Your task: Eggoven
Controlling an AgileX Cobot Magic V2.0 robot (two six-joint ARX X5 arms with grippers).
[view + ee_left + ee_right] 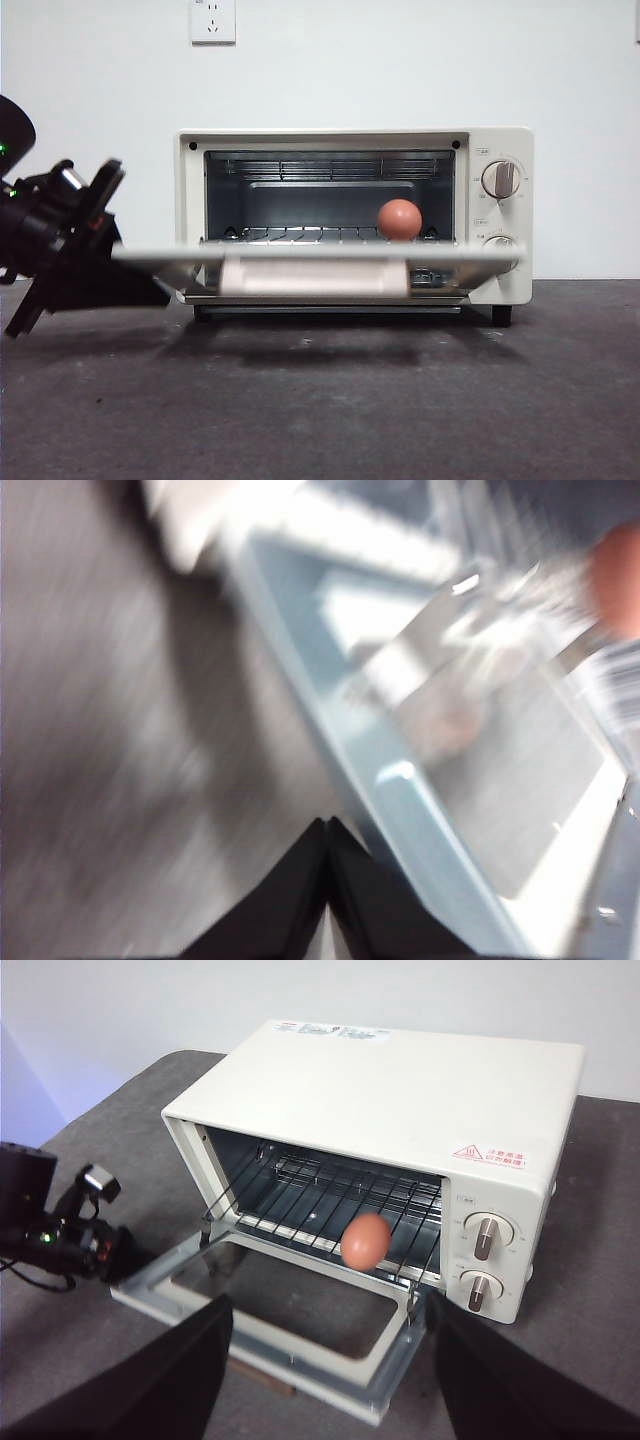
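The cream oven stands with its door partly raised, tan handle facing front. The reddish-brown egg lies on the wire rack inside, toward the knob side. It also shows as a blur, the egg, in the left wrist view. My left gripper is shut with nothing between its jaws, right beside the door's left edge and low over the table. My right gripper hangs open, high up in front of the oven.
Two knobs sit on the oven's right panel. The dark grey table runs in front of and around the oven. A white wall with a socket stands behind. The left wrist picture is motion-blurred.
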